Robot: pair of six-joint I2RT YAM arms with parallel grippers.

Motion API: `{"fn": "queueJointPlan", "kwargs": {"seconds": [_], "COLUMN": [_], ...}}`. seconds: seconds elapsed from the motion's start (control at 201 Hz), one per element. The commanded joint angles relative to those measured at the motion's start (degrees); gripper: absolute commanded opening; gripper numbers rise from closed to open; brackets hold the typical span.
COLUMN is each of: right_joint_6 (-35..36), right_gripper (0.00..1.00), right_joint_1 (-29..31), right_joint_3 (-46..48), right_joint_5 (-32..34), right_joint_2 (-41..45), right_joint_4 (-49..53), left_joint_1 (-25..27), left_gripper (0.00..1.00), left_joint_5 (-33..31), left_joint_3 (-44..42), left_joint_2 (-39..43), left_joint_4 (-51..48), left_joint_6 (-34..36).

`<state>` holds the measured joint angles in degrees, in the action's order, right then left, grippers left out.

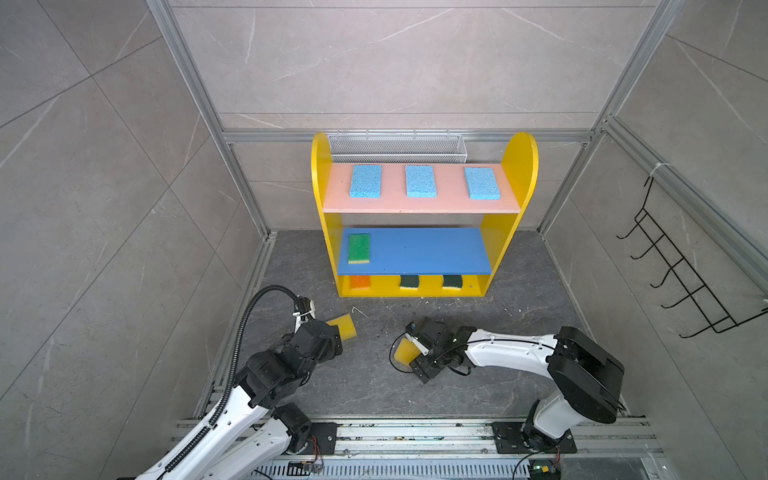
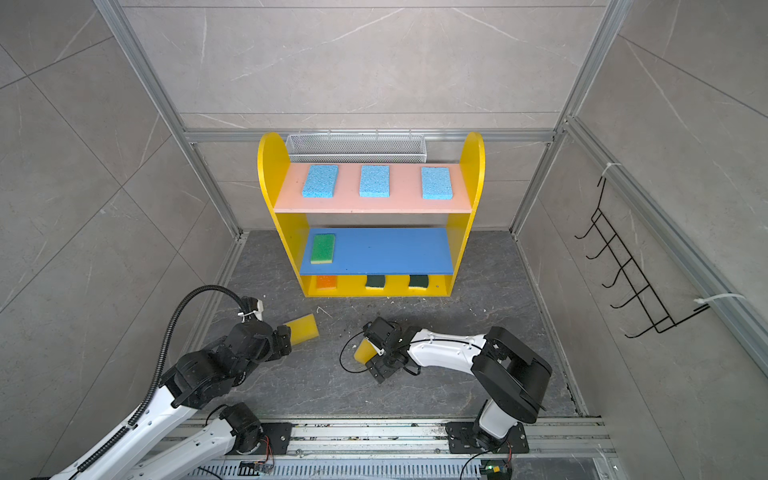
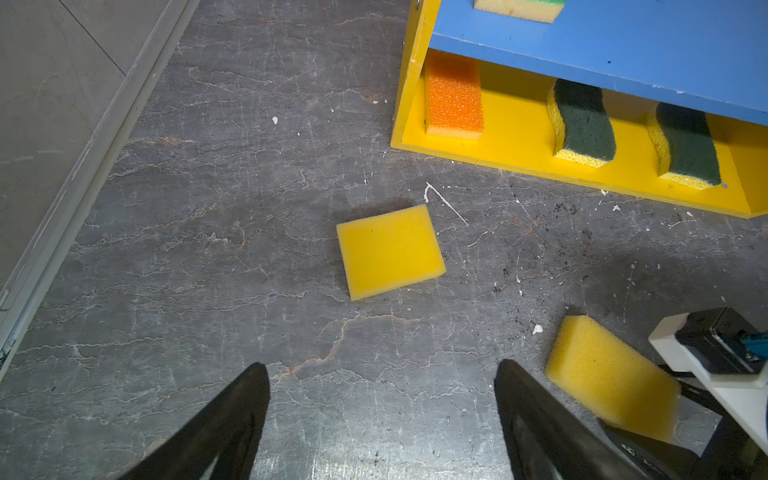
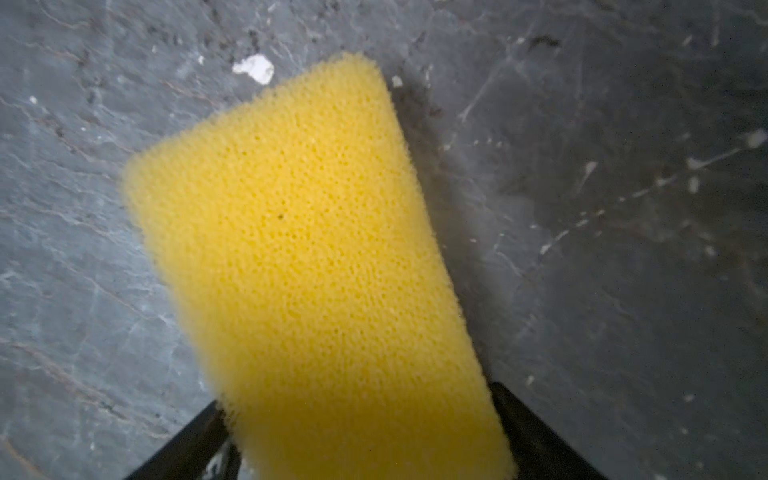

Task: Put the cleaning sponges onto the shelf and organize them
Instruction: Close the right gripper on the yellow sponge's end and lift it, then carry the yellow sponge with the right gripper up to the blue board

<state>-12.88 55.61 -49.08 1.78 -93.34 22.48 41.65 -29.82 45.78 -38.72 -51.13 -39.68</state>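
— Sponges first: which board of the shelf holds what?

— Pink top board: three light blue sponges lying flat in a row, apart from one another. Blue middle board: one green sponge at its left end. Yellow bottom board: an orange sponge at the left, then two dark green scourers, side by side but not touching.

— And off the shelf?

— Two are in front of it. The flat yellow sponge lies just ahead of the left gripper, whose jaws are spread wide with nothing between them. In both top views that gripper covers part of it.

— The right side?

— The right gripper has its jaws pressed against both long sides of the tilted yellow sponge, grasping it. That sponge slopes down away from the gripper; whether its far end touches the floor, I cannot tell.

— Anything behind the shelf?

— A white wire basket on the back wall, just behind the top board.
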Motion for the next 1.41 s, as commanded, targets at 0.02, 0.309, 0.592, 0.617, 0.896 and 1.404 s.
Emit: {"fn": "queueJointPlan", "kwargs": {"seconds": [0.02, 0.309, 0.592, 0.617, 0.896, 1.404], "right_joint_6": [-3.2, -8.4, -6.1, -6.3, -9.6, -15.4], "right_gripper": [0.86, 0.84, 0.73, 0.72, 0.58, 0.53], "right_joint_1": [3.3, 6.5, 6.5, 6.5, 6.5, -0.7], "right_joint_3": [-1.6, -6.1, -10.6, -10.8, -11.8, -21.9], "right_joint_5": [2.0, 3.7, 4.4, 4.1, 5.0, 19.8], "right_joint_2": [-2.7, -5.0, -10.0, -10.3, -6.4, 8.5], "right_joint_4": [2.0, 4.9, 6.0, 5.9, 7.3, 18.7], "left_joint_1": [0.2, 0.2, 0.2, 0.1, 0.1, 0.2], "left_gripper": [0.87, 0.87, 0.87, 0.87, 0.88, 0.88], "left_joint_5": [-0.9, -1.0, -1.5, -1.4, 0.0, 1.1], "left_joint_3": [1.2, 0.8, 0.5, 0.4, 1.4, 2.5], "left_joint_2": [1.6, 6.1, 6.1, 5.9, 2.4, -0.5], "left_joint_4": [-1.2, -3.7, -4.0, -3.9, -2.9, 1.2], "left_joint_6": [-0.4, -1.4, -1.2, -1.2, -0.1, 1.7]}}
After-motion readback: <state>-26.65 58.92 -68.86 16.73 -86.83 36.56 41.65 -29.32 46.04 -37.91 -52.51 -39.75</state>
